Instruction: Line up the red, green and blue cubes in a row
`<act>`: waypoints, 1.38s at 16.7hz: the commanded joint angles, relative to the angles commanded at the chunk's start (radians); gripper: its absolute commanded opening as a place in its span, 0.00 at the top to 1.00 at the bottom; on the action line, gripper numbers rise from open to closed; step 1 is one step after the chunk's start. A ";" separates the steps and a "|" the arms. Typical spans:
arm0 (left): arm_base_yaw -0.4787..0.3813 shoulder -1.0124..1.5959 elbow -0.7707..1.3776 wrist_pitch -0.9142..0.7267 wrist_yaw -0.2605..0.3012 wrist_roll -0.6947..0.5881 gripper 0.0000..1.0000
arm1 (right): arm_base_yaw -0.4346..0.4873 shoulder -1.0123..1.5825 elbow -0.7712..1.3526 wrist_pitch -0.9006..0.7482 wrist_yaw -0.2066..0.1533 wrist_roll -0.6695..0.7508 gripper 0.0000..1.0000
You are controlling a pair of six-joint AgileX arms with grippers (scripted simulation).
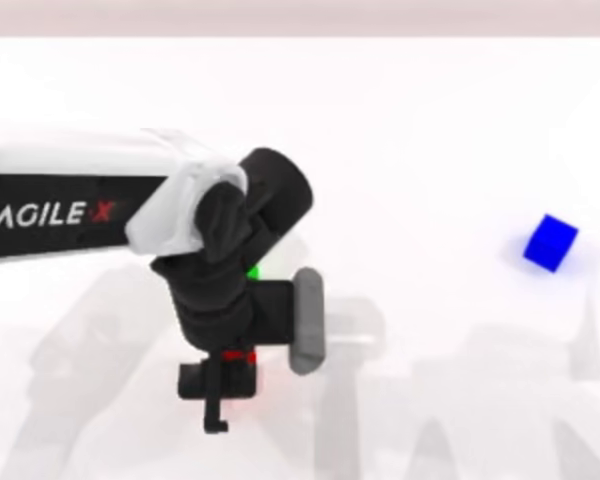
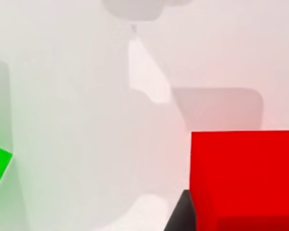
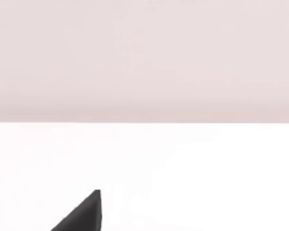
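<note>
Left gripper point(image 1: 230, 385): working over the table's left-centre, pointing down; the red cube point(image 1: 238, 356) is sitting right at its fingers, mostly hidden from above.
Grip: whether the fingers are clamping the red cube or just parted around it, I cannot tell; the left wrist view is only showing the cube point(image 2: 244, 179) filling one corner beside a dark finger edge.
Green cube point(image 1: 252, 271): peeking out under the wrist, just behind the gripper and near the red one, not touching it.
Blue cube point(image 1: 550, 243): lying well apart, far to the gripper's right.
Right arm: parked out of the top view; its wrist camera is seeing bare table.
Step, as I judge it: placing or seizing red next to green.
Doing it well: keeping the fingers square to the cube's faces, moving straight up and down, avoiding nudging green, and leaving room on the line for blue.
</note>
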 joint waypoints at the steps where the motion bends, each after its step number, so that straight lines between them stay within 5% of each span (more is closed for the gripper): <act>1: 0.000 0.000 0.000 0.000 0.000 0.000 0.85 | 0.000 0.000 0.000 0.000 0.000 0.000 0.00; 12: 0.000 0.000 0.000 0.000 0.000 0.000 0.02 | 0.000 0.000 0.000 0.000 0.000 0.000 0.00; 23: 0.001 -0.006 0.015 -0.017 -0.001 0.003 0.00 | 0.000 0.000 0.000 0.000 0.000 0.000 0.00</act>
